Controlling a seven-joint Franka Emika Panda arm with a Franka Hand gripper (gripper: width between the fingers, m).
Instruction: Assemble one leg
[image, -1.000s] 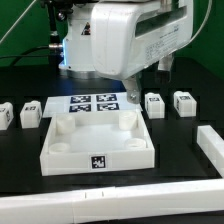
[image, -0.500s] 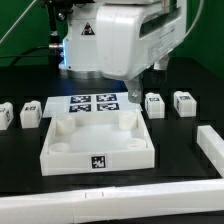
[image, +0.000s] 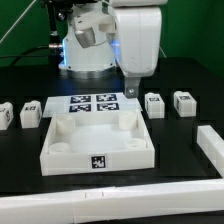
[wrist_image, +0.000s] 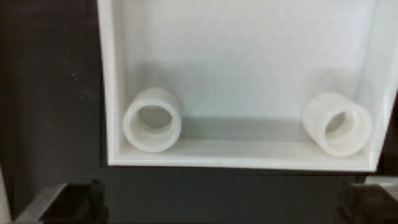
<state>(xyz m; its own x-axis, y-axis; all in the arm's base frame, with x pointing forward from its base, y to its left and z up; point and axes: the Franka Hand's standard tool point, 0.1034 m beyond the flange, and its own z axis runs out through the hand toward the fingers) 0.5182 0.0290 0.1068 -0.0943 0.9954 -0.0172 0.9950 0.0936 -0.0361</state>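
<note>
Leg rests on the table beside the panel; we record the gripper over the panel, fingers spread wide, empty.

The arm points straight down, jaws spread wide

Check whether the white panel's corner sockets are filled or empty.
Empty: the panel shows hollow round sockets in both views, and the legs stand outside it.

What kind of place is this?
Probably a robotics lab bench: a robot arm over a black table, a marker board, and a white panel with tagged legs beside it.
</note>
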